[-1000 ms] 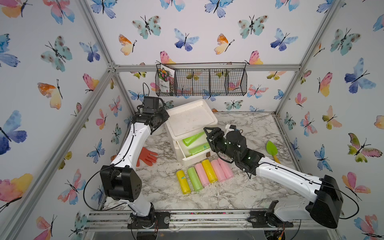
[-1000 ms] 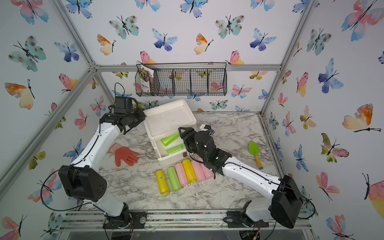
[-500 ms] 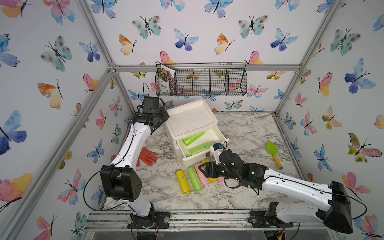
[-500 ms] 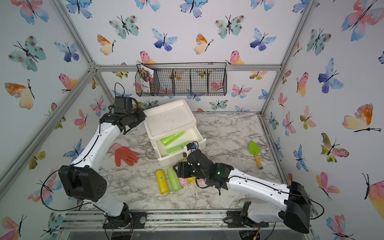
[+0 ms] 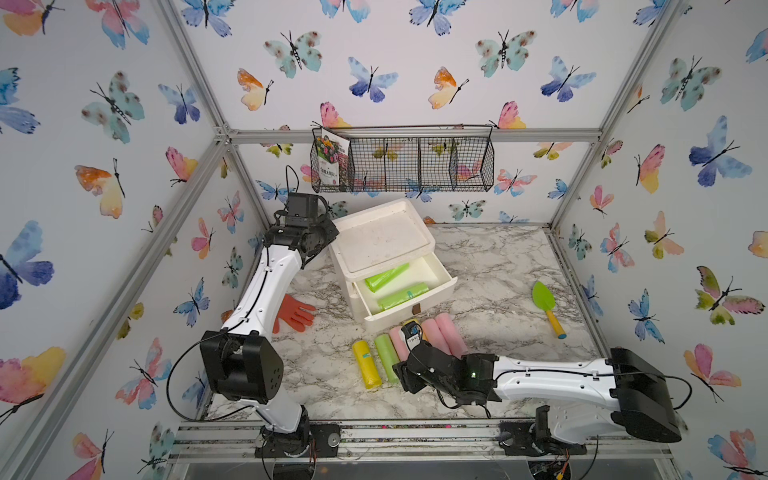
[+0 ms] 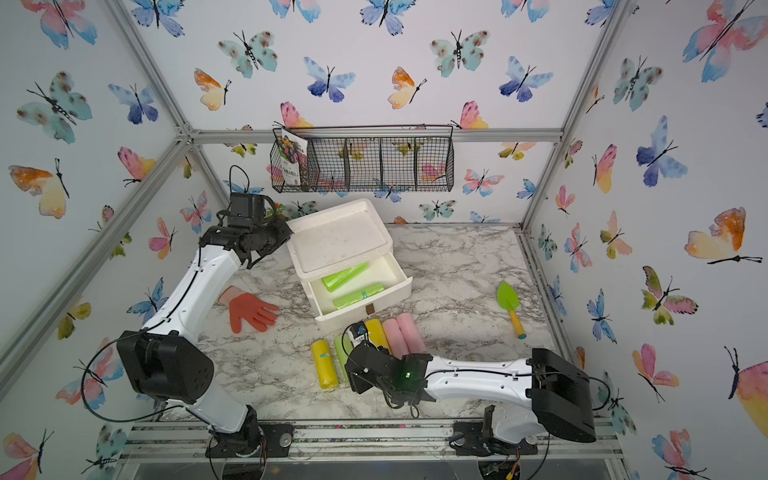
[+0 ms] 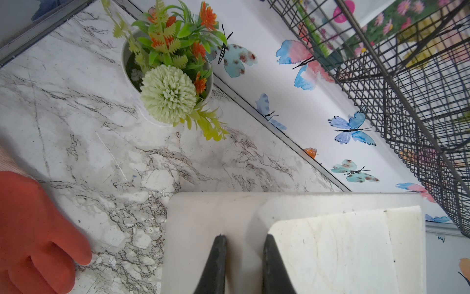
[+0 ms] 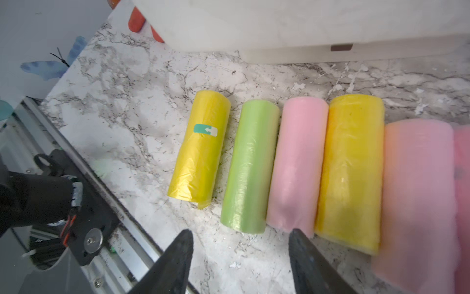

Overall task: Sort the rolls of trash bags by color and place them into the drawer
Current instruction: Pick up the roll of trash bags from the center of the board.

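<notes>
**Progress.** The drawer (image 5: 395, 316) of the white drawer unit (image 5: 382, 243) stands pulled open toward the near side. Two rolls are stowed in it, a far green roll (image 5: 386, 276) and a near green roll (image 5: 402, 296). No yellow or pink roll is seen inside. The task is judged to be early: two of eight are in, six are left.

**Left on the marble table** (image 5: 498, 270), side by side in one row just near of the drawer front, read left to right:
- labelled yellow roll (image 8: 201, 147)
- third green roll (image 8: 250, 165)
- first pink roll (image 8: 297, 163)
- second yellow roll (image 8: 351, 173)
- middle pink roll (image 8: 417, 198)
- last pink roll (image 8: 463, 203), at the right end

**Count.**
- Green: three (two in, one out).
- Yellow: two (both out).
- Pink: three (all out).
- Also noted:
  - one trowel (image 5: 546, 303), right
  - one orange glove (image 5: 295, 313), left
  - one wire basket (image 5: 403, 160), on the far wall
  - one potted plant (image 7: 167, 76), far left

**Grippers.** The right gripper (image 8: 240, 231) is held at the near end of the row. Its jaws are wide and empty, and they span the ends of the third green roll and the first pink roll. The green roll is judged the likely next pick. The left gripper (image 7: 245, 236) is set at the far left corner of the drawer unit. Its jaws are narrow and appear pinched on the top rim, presumably to steady the unit.
</notes>
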{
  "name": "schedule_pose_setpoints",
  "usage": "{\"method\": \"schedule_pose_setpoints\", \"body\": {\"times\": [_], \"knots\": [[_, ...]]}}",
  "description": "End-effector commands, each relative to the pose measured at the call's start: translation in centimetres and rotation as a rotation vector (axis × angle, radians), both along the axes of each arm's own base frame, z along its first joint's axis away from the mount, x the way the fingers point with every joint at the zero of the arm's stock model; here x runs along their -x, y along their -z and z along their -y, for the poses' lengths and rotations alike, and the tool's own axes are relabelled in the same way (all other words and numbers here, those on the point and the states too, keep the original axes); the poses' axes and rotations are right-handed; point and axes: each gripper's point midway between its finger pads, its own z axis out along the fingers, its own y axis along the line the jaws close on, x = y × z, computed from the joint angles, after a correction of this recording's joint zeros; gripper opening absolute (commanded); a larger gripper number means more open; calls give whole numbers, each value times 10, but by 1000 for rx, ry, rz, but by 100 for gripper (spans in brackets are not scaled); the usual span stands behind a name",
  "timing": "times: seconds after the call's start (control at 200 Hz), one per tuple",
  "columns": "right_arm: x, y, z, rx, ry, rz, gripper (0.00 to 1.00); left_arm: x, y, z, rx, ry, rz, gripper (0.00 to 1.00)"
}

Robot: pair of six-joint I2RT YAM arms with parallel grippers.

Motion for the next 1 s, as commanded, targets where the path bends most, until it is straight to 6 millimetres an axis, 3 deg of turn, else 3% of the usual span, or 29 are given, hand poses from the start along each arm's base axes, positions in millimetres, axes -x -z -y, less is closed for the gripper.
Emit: {"method": "schedule_pose_setpoints", "body": {"times": [0.0,0.721,0.996], "knots": [[-12,2,-1,26,20,89,64,19,42,21,78,30,-170,0],[-5,31,-31,66,-36,74,63,20,46,22,73,36,-179,0],[-5,51,-32,116,-25,62,60,20,49,22,76,39,-183,0]]}}
